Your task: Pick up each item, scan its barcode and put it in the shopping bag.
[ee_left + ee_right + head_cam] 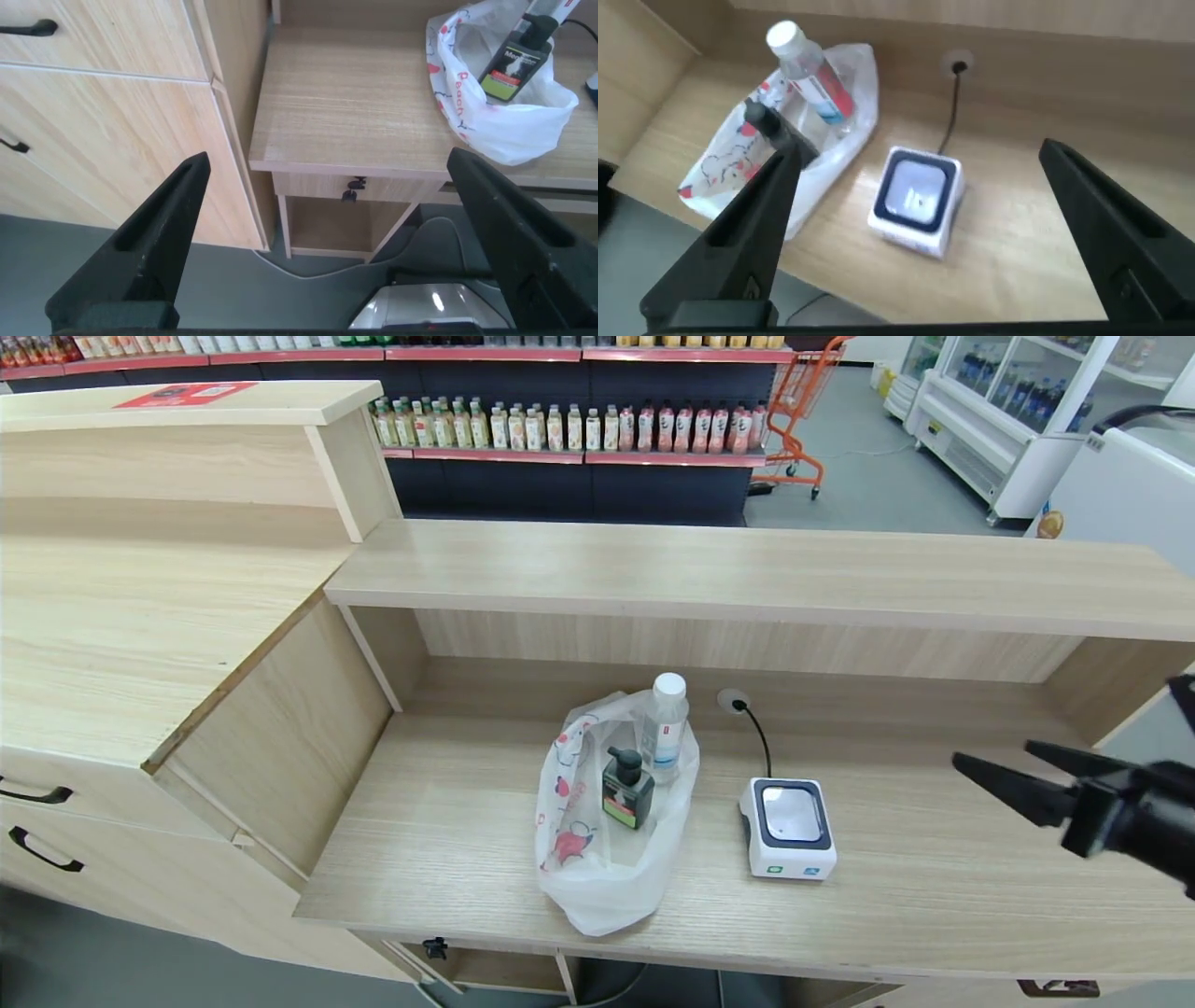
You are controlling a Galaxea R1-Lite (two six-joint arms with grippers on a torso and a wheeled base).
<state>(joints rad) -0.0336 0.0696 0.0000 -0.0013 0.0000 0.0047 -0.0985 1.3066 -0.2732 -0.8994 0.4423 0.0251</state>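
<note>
right pincer: i see the right gripper point(991, 753) at 3 o'clock of the scanner point(789, 826), well apart from it. its two black fingers are spread wide and hold nothing.
left pincer: the left gripper point(327, 159) sits back from the counter's near left corner, well apart from the shopping bag. its fingers are parted wide and hold nothing.
shopping bag: white plastic with a red cartoon print point(583, 849). it lies on the counter point(439, 831) at 9 o'clock of the scanner, near it but not touching, with its mouth open.
bag contents: a dark pump bottle point(627, 791) sits inside the open mouth. a clear bottle point(667, 723) with a white cap is at its 1 o'clock, with the cap sticking out past the plastic.
scanner detail: a white box with a dark-framed window facing up, resting on the counter. a black cable point(760, 742) runs from its back toward 11 o'clock to a round port in the counter top.
surroundings: a drawer cabinet point(56, 821) stands at 9 o'clock of the counter. drink shelves point(560, 429) stand at 12 o'clock, beyond the upper ledge.
</note>
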